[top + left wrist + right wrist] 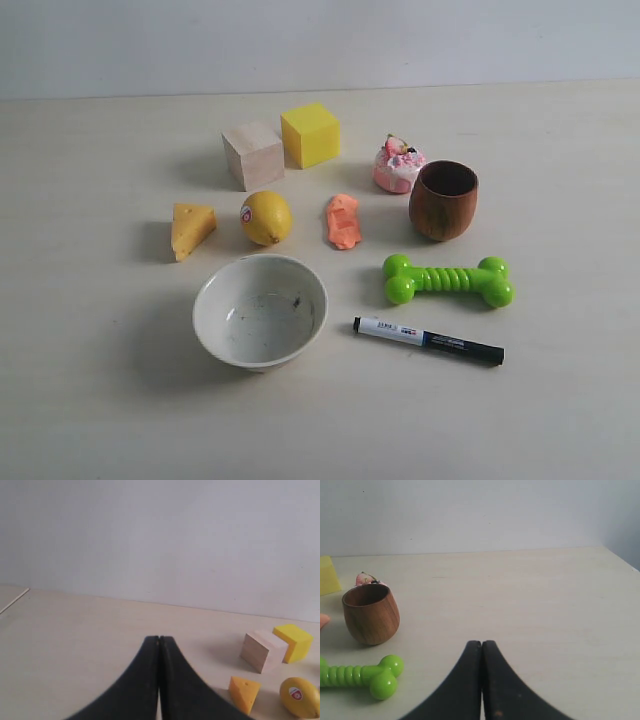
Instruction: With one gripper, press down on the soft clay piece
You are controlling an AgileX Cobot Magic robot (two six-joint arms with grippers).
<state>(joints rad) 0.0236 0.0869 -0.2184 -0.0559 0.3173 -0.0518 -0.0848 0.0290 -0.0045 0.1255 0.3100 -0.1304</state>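
Note:
The soft clay piece (343,220), a small salmon-orange lump, lies on the table between the lemon (266,217) and the wooden cup (443,200). In the right wrist view only a sliver of the clay (323,621) shows at the frame's edge. Neither arm appears in the exterior view. My left gripper (159,639) is shut with nothing in it, above bare table, well away from the clay. My right gripper (481,643) is also shut and empty, off to the side of the green bone toy (362,675).
Around the clay stand a wooden block (252,155), a yellow cube (310,134), a cheese wedge (191,229), a pink-and-white cake toy (398,165), a white bowl (260,309), the green bone toy (448,279) and a marker (428,339).

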